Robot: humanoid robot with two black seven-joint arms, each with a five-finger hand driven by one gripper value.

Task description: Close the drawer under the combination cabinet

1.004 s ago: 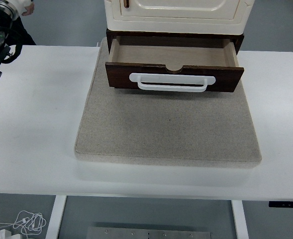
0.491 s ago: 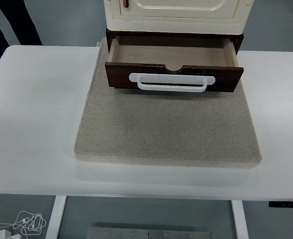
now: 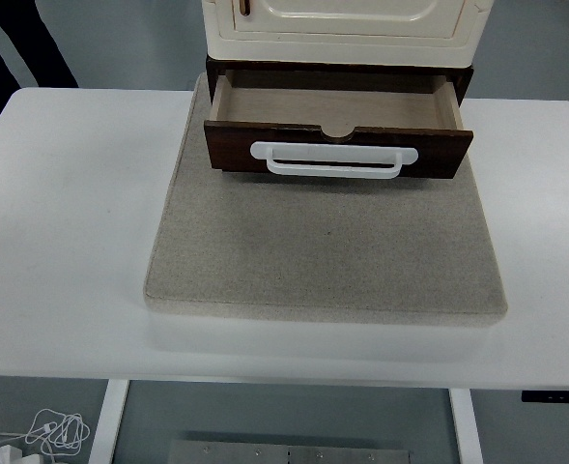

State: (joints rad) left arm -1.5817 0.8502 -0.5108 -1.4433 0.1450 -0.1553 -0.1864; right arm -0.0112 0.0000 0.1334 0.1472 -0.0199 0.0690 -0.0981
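Drawer point(image 3: 337, 124) sits top centre of frame, pulled well out from under the cream cabinet point(image 3: 342, 24), dark wood front w/ white handle point(image 3: 334, 160) facing the near edge. Inside looks empty. Whole unit stands at the far end of a grey mat point(image 3: 327, 251) on the white counter point(image 3: 71, 213).

No robot hand in frame, left or right, so can't tell how open either is or whether it holds anything; nothing touches the drawer. Position of drawer relative to a robot hand can't be given beyond that: whichever arm works has to come in from a side edge and cross to top centre.

Risks, as judgement: a push off-centre on the front could skew the drawer so it jams in its slot. A hard shove could slide the cabinet back on the mat instead of closing it. Fingers hooked in the handle could snag. Dark trouser legs of a person point(image 3: 18, 48) at upper left, well apart from the cabinet.
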